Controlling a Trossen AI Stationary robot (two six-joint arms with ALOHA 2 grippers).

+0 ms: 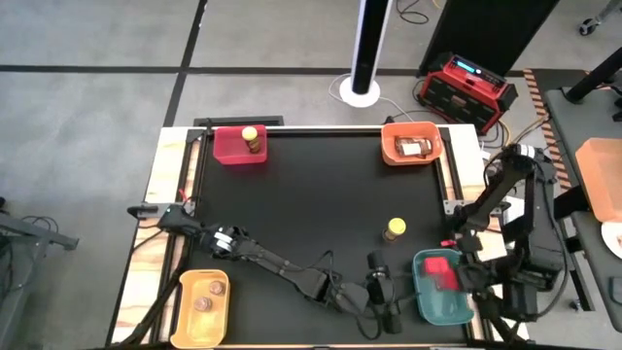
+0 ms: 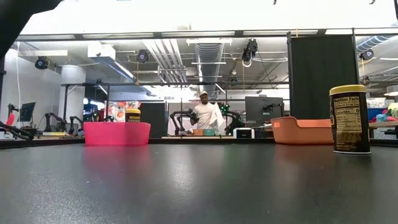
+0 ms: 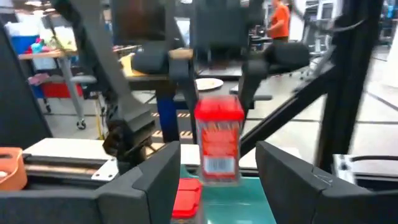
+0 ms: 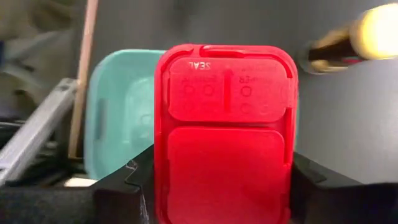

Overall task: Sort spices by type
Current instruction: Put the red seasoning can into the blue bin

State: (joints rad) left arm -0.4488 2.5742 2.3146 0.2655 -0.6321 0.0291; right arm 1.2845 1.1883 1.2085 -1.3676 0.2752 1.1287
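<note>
My right gripper is shut on a red blocky spice container, upright over the teal bin at the near right. A second red container lies in that bin. My left gripper stands open near the table's near edge, pointing at the bin with nothing between its fingers. A yellow-lidded dark jar stands on its base on the black table. Another yellow-lidded jar stands in the pink-red bin. My right gripper pinches the red container between its two fingers at the upper part, on the two broad sides just under the red lid. The fingers come from above, pointing down. The container hangs upright below them over the teal bin; whether its base touches the bin cannot be told.
An orange bin at the far right holds a brownish jar. A yellow bin at the near left holds two small round jars. The table's middle is bare black surface. Cables trail from the left arm near the front edge.
</note>
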